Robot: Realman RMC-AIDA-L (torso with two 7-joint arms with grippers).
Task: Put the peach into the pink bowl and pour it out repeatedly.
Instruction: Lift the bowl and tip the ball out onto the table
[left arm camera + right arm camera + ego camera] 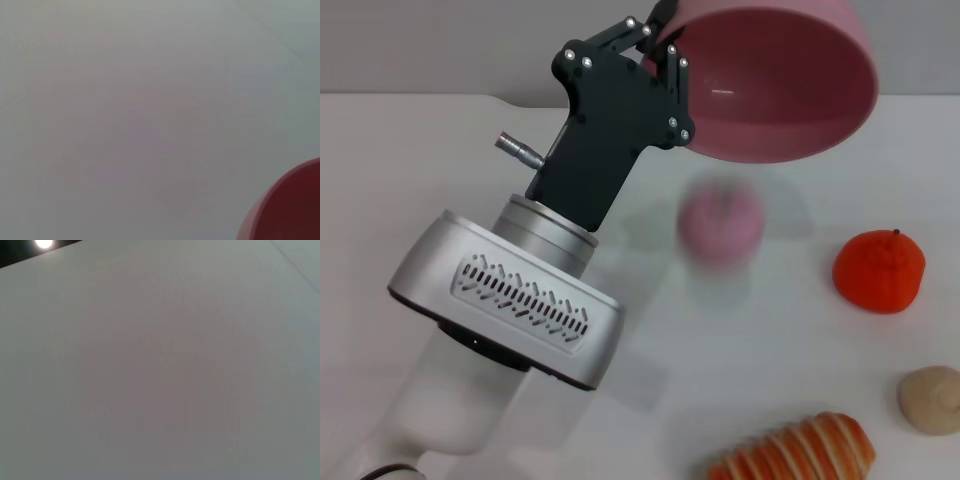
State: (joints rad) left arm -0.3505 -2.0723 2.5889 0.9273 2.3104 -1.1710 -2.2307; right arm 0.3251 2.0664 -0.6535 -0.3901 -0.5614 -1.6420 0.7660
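My left gripper [663,52] is raised above the table and shut on the rim of the pink bowl [790,85]. The bowl is tipped over, its opening facing forward and down, and its inside is empty. The peach [720,222] shows blurred below the bowl, over the white table; I cannot tell whether it is touching the surface. In the left wrist view only a curved piece of the pink bowl [287,207] shows at one corner. The right gripper is out of view.
An orange-red round fruit [879,271] sits right of the peach. A beige lumpy ball [931,399] lies near the right edge. A striped orange-and-white bread-like toy [800,451] lies at the front. The white table [420,160] spreads to the left.
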